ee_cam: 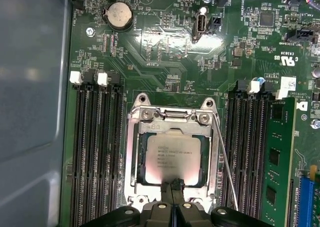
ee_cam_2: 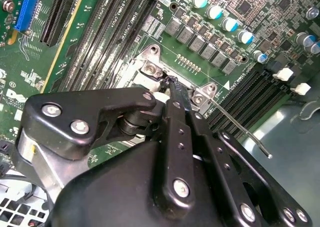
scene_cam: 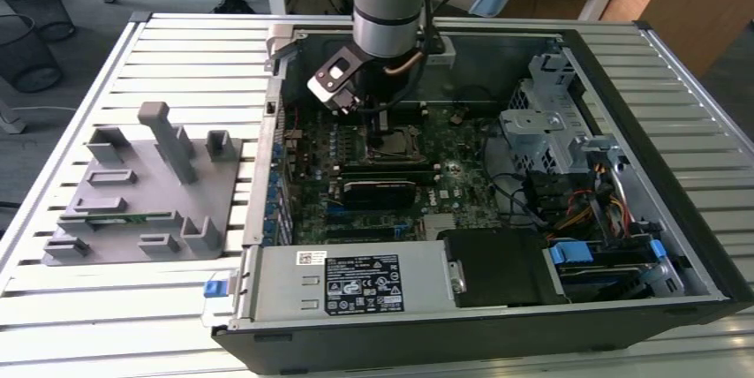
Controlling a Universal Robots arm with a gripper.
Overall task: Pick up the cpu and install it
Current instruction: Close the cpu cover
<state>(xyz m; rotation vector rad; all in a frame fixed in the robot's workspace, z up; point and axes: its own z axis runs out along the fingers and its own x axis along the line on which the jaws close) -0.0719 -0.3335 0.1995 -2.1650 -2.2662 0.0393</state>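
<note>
cpu (ee_cam: 172, 154) in socket (ee_cam: 131, 157), first wrist view

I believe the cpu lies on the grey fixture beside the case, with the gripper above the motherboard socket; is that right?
Not quite: the first wrist view shows the cpu in the motherboard socket, not on the grey fixture; the gripper is above it.

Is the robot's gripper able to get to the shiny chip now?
Probably yes. The gripper hangs right at the edge of the cpu, whose silver top is bare; the metal frame only rings it.
</note>
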